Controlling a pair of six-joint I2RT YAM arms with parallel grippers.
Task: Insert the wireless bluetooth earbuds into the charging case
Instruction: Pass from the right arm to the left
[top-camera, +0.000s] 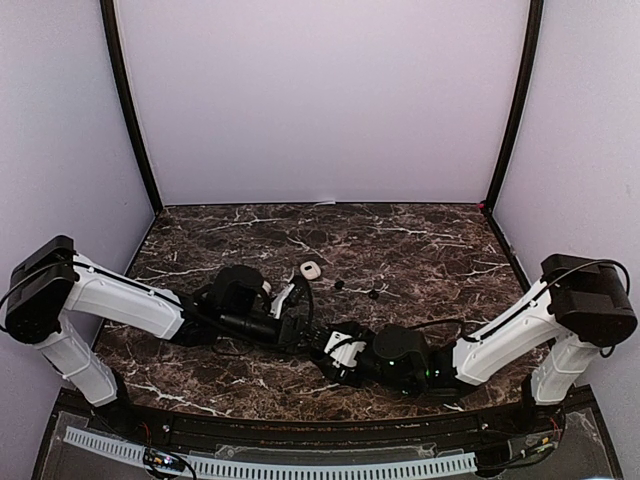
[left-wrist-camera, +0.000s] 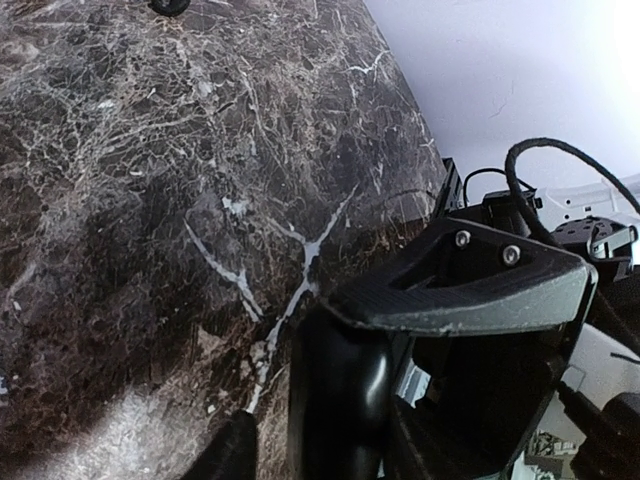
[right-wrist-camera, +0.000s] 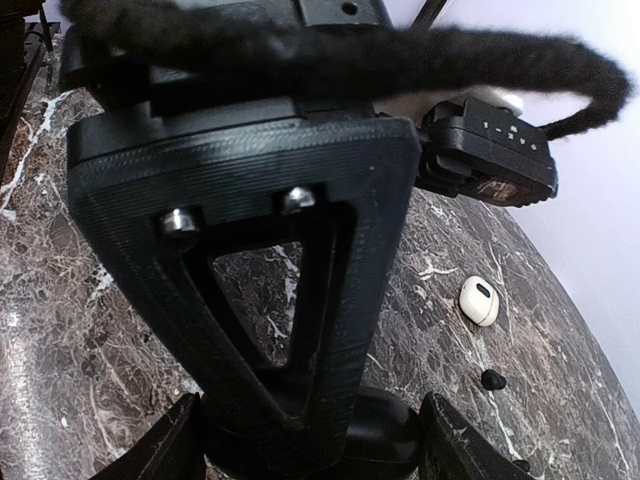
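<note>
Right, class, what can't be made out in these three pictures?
- Top view: the spot beneath the left arm and right arm, which cover it.
- Right wrist view: dark rounded object, cut by the bottom edge.
- Top view: two black earbuds, too small to show their lie.

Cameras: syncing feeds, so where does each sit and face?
Top external: above, behind the bases, looking down on the marble table; left arm and right arm show.
Left wrist: low, skimming the table; black gripper fingers show.
Right wrist: low, facing across the table; gripper fingers fill the foreground.
Top and right wrist share the white object.
</note>
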